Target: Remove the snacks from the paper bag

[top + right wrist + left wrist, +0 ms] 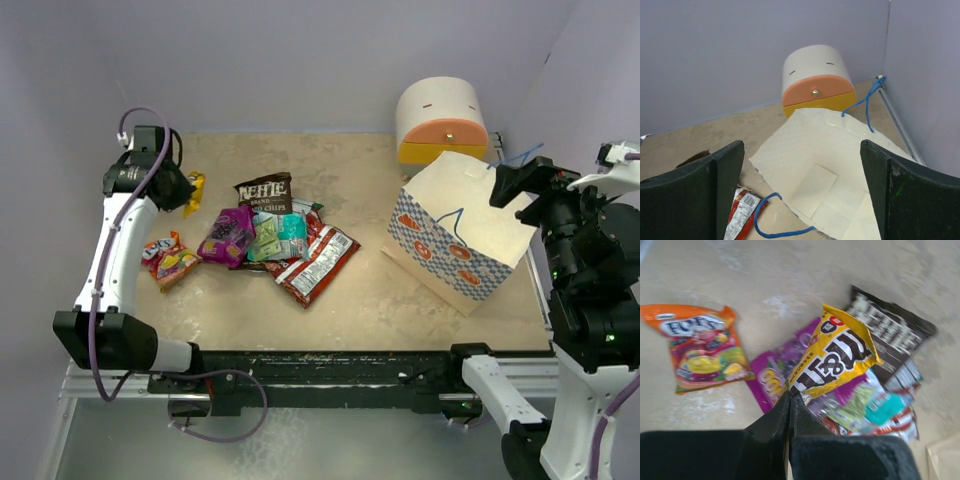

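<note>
Pinching a yellow packet (835, 357) by its lower crimped edge, the left gripper (790, 399) has its jaws clamped together on the foil and hangs above the worktop (380, 300) at about 10 o'clock, over the heap of snacks already outside the bag. Below it, from 9 o'clock toward the centre, lie an orange fruit-snack packet (702, 347), a magenta packet (772, 375), the dark Kettle bag (890, 332), a teal packet (880, 407) and a red-and-white packet (320, 262), several of them overlapping. These packets look light, crinkly and slick, so I judge a sealed end seam the surest hold; a grip on the puffed middle could slip or crush what is inside. At 3 o'clock the paper bag (460, 235) lies tilted, its mouth facing the right gripper (801, 145), whose jaws stand wide apart just in front of the opening, holding nothing. The thin paper will buckle easily, and its blue string handles (865, 102) are limp. Its inside appears empty, though the near corners are hidden behind the fingers. A cream domed cabinet (817, 80) sits beyond it at 1 o'clock.
</note>
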Tool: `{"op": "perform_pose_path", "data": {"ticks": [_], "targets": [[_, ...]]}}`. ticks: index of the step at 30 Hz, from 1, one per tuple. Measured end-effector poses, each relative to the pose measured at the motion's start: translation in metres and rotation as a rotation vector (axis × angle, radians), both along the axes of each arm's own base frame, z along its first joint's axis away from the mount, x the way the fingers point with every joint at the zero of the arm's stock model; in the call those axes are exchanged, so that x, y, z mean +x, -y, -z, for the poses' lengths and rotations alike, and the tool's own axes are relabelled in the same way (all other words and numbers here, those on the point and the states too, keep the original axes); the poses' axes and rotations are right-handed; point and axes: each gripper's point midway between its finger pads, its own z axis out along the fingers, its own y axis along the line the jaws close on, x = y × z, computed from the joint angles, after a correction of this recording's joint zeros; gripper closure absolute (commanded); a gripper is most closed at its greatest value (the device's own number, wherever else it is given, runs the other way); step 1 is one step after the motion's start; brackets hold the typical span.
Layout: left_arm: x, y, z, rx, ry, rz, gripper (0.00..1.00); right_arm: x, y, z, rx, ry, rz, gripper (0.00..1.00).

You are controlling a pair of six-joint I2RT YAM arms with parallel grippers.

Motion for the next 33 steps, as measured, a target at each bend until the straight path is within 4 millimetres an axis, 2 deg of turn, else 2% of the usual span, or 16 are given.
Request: {"op": "perform_pose_path", "data": {"ticks": [3, 7, 12, 15, 17, 21, 24, 28, 30, 33], "targets": [[0.002, -0.033, 0.023, 0.058, -0.054, -0.104, 1.0, -0.001, -0.011, -0.008, 0.011, 0.022, -0.058, 0.0], [0.001, -0.055, 0.072, 0.089, -0.192, -0.172, 1.0, 0.008, -0.019, -0.002, 0.029, -0.003, -0.102, 0.0], [-0.006, -0.062, 0.124, 0.091, -0.331, -0.204, 1.0, 0.014, -0.024, 0.01, 0.058, -0.041, -0.119, 0.0], [-0.014, -0.061, 0.14, 0.089, -0.372, -0.205, 0.91, 0.012, -0.026, 0.01, 0.058, -0.038, -0.126, 0.0], [-0.015, -0.06, 0.144, 0.087, -0.376, -0.204, 0.84, 0.01, -0.027, 0.009, 0.057, -0.033, -0.131, 0.0], [-0.013, -0.058, 0.15, 0.077, -0.376, -0.196, 0.55, 0.005, -0.027, 0.006, 0.057, -0.018, -0.134, 0.0], [-0.012, -0.054, 0.152, 0.054, -0.375, -0.188, 0.41, 0.004, -0.028, 0.005, 0.057, -0.015, -0.14, 0.0], [-0.011, -0.042, 0.147, -0.01, -0.358, -0.169, 0.33, 0.005, -0.031, 0.0, 0.053, -0.015, -0.153, 0.0], [-0.011, -0.031, 0.135, -0.064, -0.319, -0.147, 0.31, 0.007, -0.032, -0.006, 0.048, -0.005, -0.16, 0.0], [-0.011, -0.013, 0.104, -0.141, -0.219, -0.111, 0.28, 0.011, -0.035, -0.019, 0.041, 0.024, -0.173, 0.0]]}}
